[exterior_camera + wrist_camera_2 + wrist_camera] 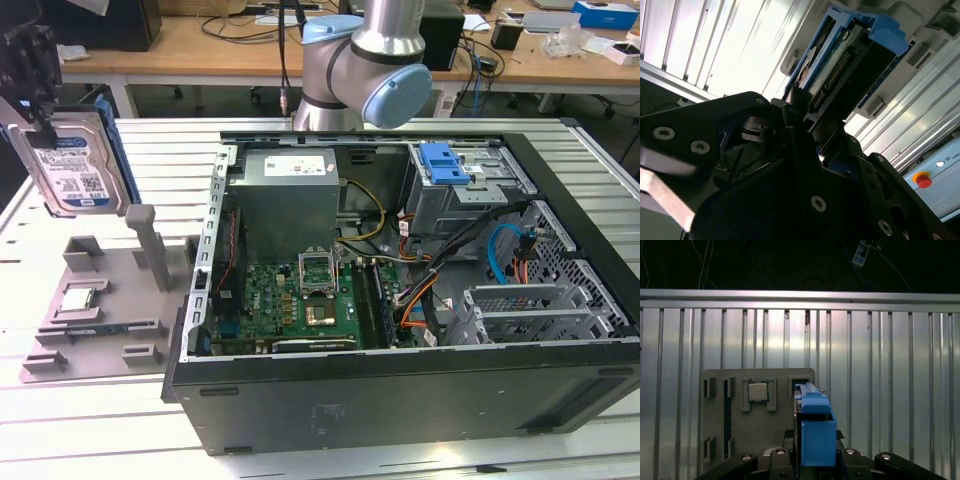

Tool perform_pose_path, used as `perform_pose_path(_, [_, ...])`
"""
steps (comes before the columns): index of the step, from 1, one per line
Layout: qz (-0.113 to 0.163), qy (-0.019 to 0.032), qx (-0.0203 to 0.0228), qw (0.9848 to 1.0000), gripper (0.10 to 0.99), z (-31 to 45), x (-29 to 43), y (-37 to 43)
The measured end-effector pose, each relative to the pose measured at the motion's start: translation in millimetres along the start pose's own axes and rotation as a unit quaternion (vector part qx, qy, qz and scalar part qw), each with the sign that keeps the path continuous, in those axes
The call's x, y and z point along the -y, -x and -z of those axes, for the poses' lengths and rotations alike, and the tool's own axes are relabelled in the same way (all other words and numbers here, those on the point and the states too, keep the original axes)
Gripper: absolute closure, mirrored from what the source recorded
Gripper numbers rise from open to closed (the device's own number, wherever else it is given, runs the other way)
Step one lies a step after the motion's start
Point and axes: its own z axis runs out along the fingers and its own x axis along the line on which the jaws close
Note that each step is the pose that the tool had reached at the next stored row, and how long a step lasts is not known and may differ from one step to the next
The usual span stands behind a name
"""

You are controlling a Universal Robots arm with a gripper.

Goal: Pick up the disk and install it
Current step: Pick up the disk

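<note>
Worktop: a silver worktop of ribbed aluminium slats carries everything, and its slats also show in the first wrist view
Computer case: a black metal desktop tower case lies open on its side, nearest in the exterior view; inside are a green motherboard, a grey box-shaped power supply and loose cables
Blue bracket: a bare blue plastic bracket sits on a metal drive cage at the far side of the case
Holder plate: a flat grey plastic holder plate with raised blocks and a post lies on the worktop just beside the case, at the exterior view's left; it also shows in the first wrist view
Chip: a small square silver processor chip rests in a square pocket of the plate, also seen in the first wrist view
Disk: a flat rectangular silver hard drive with a blue-and-white label and a blue plastic frame, the disk, is held upright in the air above the far part of the holder plate and appears clear of it; both wrist views show it edge-on
Hand: the black hand is clamped on the disk's upper end, its fingers pressed against the frame
Arm: a silver and pale blue robot arm rises behind the case
Background: wooden desks with cables and boxes stand farthest away
</note>
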Motion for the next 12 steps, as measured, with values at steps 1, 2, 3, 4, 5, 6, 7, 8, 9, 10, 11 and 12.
perform_pose_path(1, [0.000, 0.0000, -0.0001, 1.0000, 0.722, 1.6, -0.1, 0.2])
perform_pose_path(2, [0.000, 0.0001, -0.0002, 1.0000, 0.722, 4.3, -0.1, 0.4])
perform_pose_path(3, [0.000, 0.0001, -0.0003, 1.0000, 0.722, 6.0, -0.2, 0.5])
perform_pose_path(4, [0.000, 0.0001, -0.0004, 1.0000, 0.722, 8.1, -0.2, 0.7])
perform_pose_path(5, [0.000, 0.0002, -0.0006, 1.0000, 0.722, 10.7, -0.3, 0.9])
perform_pose_path(6, [0.000, 0.0003, -0.0008, 1.0000, 0.722, 14.2, -0.4, 1.2])
perform_pose_path(7, [0.000, 0.0004, -0.0010, 1.0000, 0.722, 16.4, -0.4, 1.4])
perform_pose_path(8, [0.000, 0.0004, -0.0011, 1.0000, 0.722, 18.1, -0.4, 1.6])
perform_pose_path(9, [0.000, 0.0006, -0.0013, 1.0000, 0.722, 21.7, -0.5, 1.9])
perform_pose_path(10, [0.000, 0.0006, -0.0016, 1.0000, 0.722, 26.0, -0.7, 2.3])
perform_pose_path(11, [0.000, 0.0007, -0.0018, 1.0000, 0.722, 28.6, -0.7, 2.5])
perform_pose_path(12, [0.000, 0.0008, -0.0020, 1.0000, 0.722, 31.9, -0.9, 2.7])
